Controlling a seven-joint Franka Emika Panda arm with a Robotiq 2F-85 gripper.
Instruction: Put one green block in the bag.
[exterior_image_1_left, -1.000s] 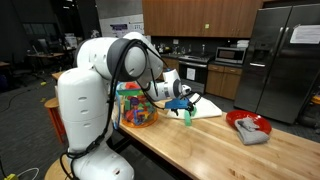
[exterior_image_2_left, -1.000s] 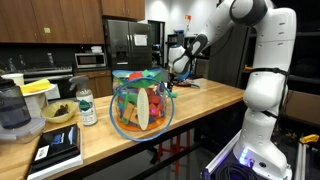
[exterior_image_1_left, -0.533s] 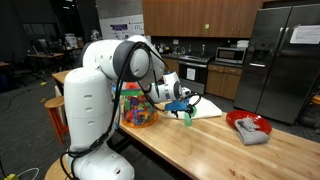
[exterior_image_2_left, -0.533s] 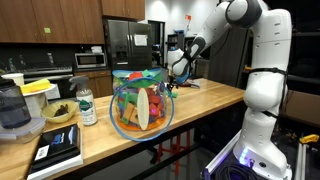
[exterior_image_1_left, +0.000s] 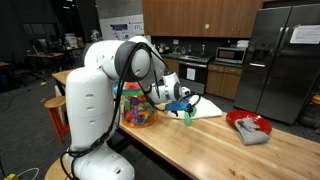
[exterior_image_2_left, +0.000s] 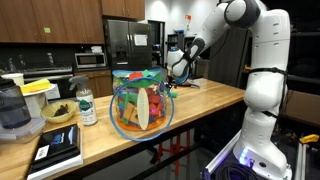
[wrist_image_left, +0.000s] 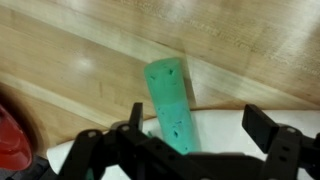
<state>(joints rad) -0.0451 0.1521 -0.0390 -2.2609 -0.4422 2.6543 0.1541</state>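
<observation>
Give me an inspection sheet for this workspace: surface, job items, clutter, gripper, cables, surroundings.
Surface: light wooden tabletop carrying a flat white sheet.
Job's things: small light-green rectangular block below the gripper's fingers; upright clear plastic bag of multicoloured blocks standing apart from it.
Clutter: red bowl with grey cloth; clear bottle.
Gripper: Robotiq gripper open, jaws wide apart, above the block.
Cables: black cable looped along the arm.
Surroundings: kitchen with steel refrigerator and wooden cabinets.
</observation>
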